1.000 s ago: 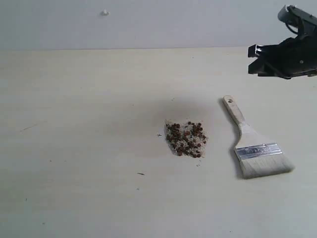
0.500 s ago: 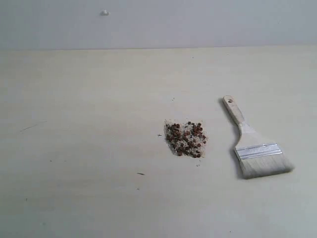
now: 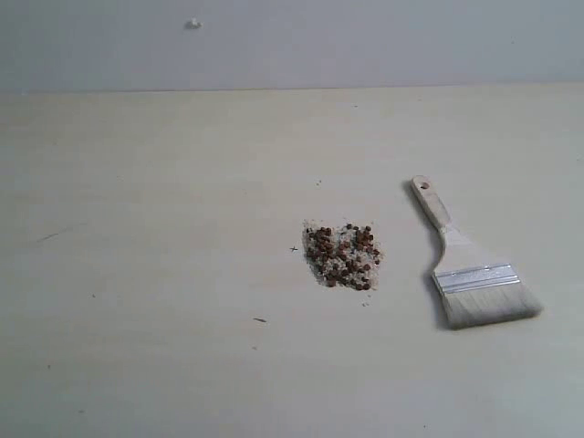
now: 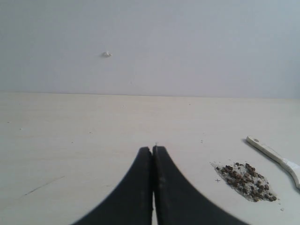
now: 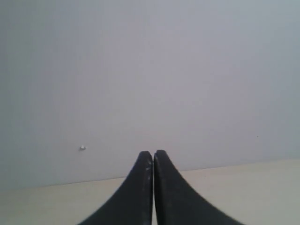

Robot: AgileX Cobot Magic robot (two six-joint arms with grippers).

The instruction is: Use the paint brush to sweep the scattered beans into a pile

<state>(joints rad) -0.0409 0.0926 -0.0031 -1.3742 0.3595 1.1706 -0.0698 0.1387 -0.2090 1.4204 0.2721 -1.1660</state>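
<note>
The reddish-brown beans and whitish grains lie together as one small pile (image 3: 342, 256) near the middle of the pale table (image 3: 164, 182). The paint brush (image 3: 465, 265) lies flat to the pile's right, handle hole toward the back, whitish bristles toward the front. Neither arm shows in the exterior view. In the left wrist view my left gripper (image 4: 153, 149) is shut and empty, with the pile (image 4: 246, 181) and the paint brush handle (image 4: 274, 154) off to one side of it. In the right wrist view my right gripper (image 5: 153, 153) is shut and empty, facing the wall.
A grey wall (image 3: 292, 41) bounds the table at the back, with a small white knob (image 3: 193, 24) on it. A few dark specks (image 3: 259, 320) lie on the tabletop in front of the pile.
The right arm, seen at the upper right one second ago, has withdrawn out of the exterior view. Pile and brush have not moved.
</note>
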